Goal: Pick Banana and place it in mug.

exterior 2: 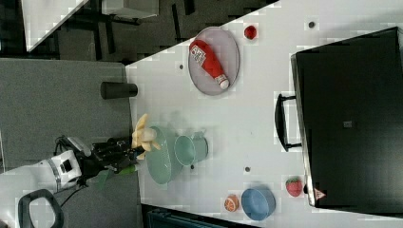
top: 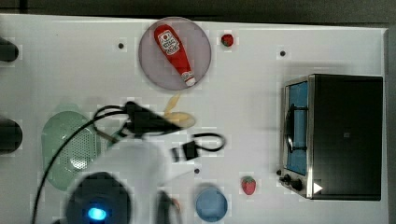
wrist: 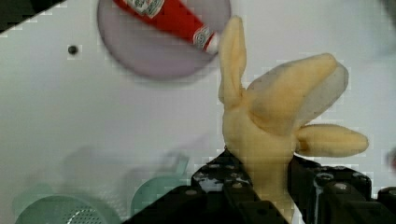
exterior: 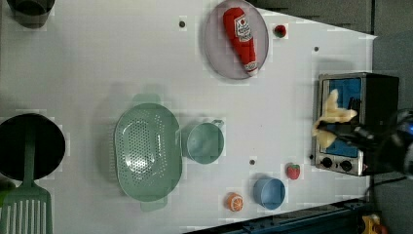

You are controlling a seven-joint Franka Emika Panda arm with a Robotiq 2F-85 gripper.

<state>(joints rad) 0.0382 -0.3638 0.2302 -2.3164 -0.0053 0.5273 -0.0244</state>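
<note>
My gripper (wrist: pixel 261 191) is shut on the lower end of the banana (wrist: pixel 273 116), a pale-yellow toy with peel flaps spread out, held up off the table. In the left view the banana (exterior: pixel 332 118) hangs in front of the toaster oven with the gripper (exterior: pixel 347 130) just below it. In the right view the banana (exterior 2: pixel 144 135) and gripper (exterior 2: pixel 130 148) stand over the colander's outer edge. The teal mug (exterior: pixel 204 142) stands upright and empty beside the colander (exterior: pixel 146 151), apart from the gripper. The mug (exterior 2: pixel 190 148) also shows in the right view, and the mug (wrist: pixel 154 196) in the wrist view.
A ketchup bottle (top: pixel 175 53) lies on a grey plate (top: pixel 149 65). A toaster oven (top: pixel 334 135) stands at the top view's right. A blue cup (exterior: pixel 269 192), an orange slice (exterior: pixel 234 202) and a strawberry (exterior: pixel 292 171) sit near the front edge. A black pot (exterior: pixel 29 146) is at the left view's left.
</note>
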